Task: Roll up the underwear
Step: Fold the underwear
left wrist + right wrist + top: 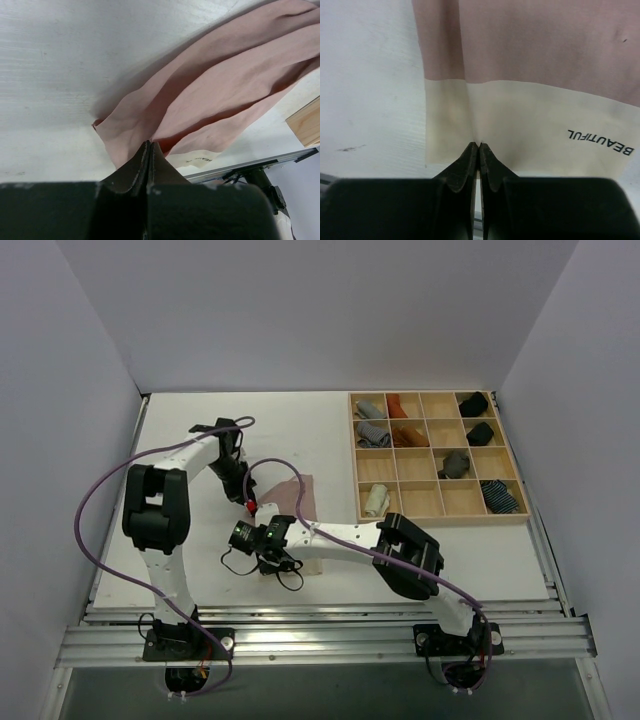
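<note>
The dusty pink underwear [295, 495] lies spread on the white table, its beige waistband [530, 125] toward the near edge. My left gripper [248, 504] is at the cloth's left side, shut on a fold of pink fabric [225, 85], which bunches into creases ahead of the jaws [150, 146]. My right gripper [277, 555] is shut on the beige waistband near its left corner [478, 146]; the printed word BEAUTIFUL shows to the right. A pale rolled bundle [377, 500] sits in the tray's near-left cell.
A wooden divided tray [436, 521] stands at the right, holding several grey, rust, black and striped rolls. Its corner [306, 127] shows in the left wrist view. The aluminium rail [320, 635] runs along the near edge.
</note>
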Available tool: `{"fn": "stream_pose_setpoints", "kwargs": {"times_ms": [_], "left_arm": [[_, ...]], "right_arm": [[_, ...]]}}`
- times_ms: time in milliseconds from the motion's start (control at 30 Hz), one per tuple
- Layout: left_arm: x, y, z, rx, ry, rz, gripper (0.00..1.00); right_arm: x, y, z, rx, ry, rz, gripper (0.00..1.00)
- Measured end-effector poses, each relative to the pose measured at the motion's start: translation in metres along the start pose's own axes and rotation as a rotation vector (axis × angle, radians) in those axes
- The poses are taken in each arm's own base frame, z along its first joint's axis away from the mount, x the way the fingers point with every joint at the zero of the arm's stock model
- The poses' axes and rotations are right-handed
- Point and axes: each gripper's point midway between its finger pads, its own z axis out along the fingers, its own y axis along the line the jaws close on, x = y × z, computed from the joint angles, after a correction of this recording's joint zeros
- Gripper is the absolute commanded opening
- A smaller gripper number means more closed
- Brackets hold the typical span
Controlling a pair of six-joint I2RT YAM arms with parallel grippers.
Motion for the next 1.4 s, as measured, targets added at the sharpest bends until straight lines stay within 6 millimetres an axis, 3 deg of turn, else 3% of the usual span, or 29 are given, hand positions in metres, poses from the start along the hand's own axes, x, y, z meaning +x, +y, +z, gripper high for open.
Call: {"fn": "stream_pose_setpoints", "kwargs": {"times_ms": [233, 467, 800, 1033, 1267, 1400], "left_arm": [[-0.011, -0.003, -0.012, 0.012, -0.031, 0.019, 0.02], [-0.012, 0.000, -0.016, -0.003, -0.031, 0.034, 0.02], [-0.028, 0.023, -0.028, -0.038, -0.064, 0.047, 0.02], [-0.030, 0.045, -0.022, -0.049, -0.048, 0.022, 0.02], [-0.026, 0.064, -0.012, -0.082, -0.030, -0.010, 0.05], [-0.027, 0.065, -0.012, -0.089, -0.038, -0.007, 0.11]], "right_arm": [[-0.028, 0.025, -0.023, -0.068, -0.052, 0.018, 0.00], [-0.030, 0.030, -0.028, -0.087, -0.049, 0.015, 0.00], [-0.039, 0.059, -0.018, -0.156, -0.048, 0.011, 0.00], [-0.031, 0.069, 0.001, -0.176, -0.019, 0.008, 0.00], [-0.024, 0.076, 0.010, -0.206, 0.006, 0.000, 0.11], [-0.025, 0.081, 0.008, -0.224, 0.004, -0.007, 0.24]]}}
